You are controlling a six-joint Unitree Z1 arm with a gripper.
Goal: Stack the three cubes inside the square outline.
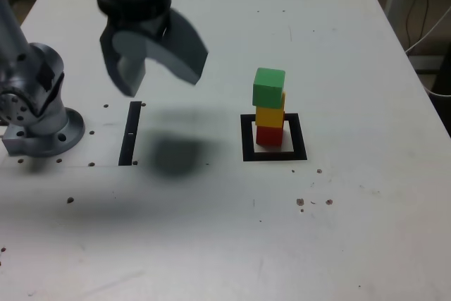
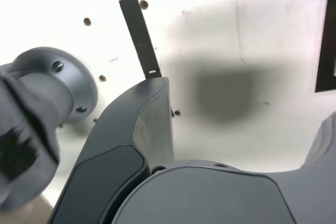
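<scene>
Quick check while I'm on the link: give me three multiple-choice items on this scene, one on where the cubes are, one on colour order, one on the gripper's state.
1. Where does the stack stand?
A. inside the square outline
B. on the black strip
C. beside the arm's base

2. Top to bottom?
A. red, yellow, green
B. green cube, yellow cube, red cube
C. yellow, green, red

3. The gripper is:
A. shut on a cube
B. open, holding nothing
C. resting on the stack

Answers: 1 A, the red cube sits within the black border. 2 B, green is uppermost. 3 B, jaws spread, above the table and clear of the stack.
</scene>
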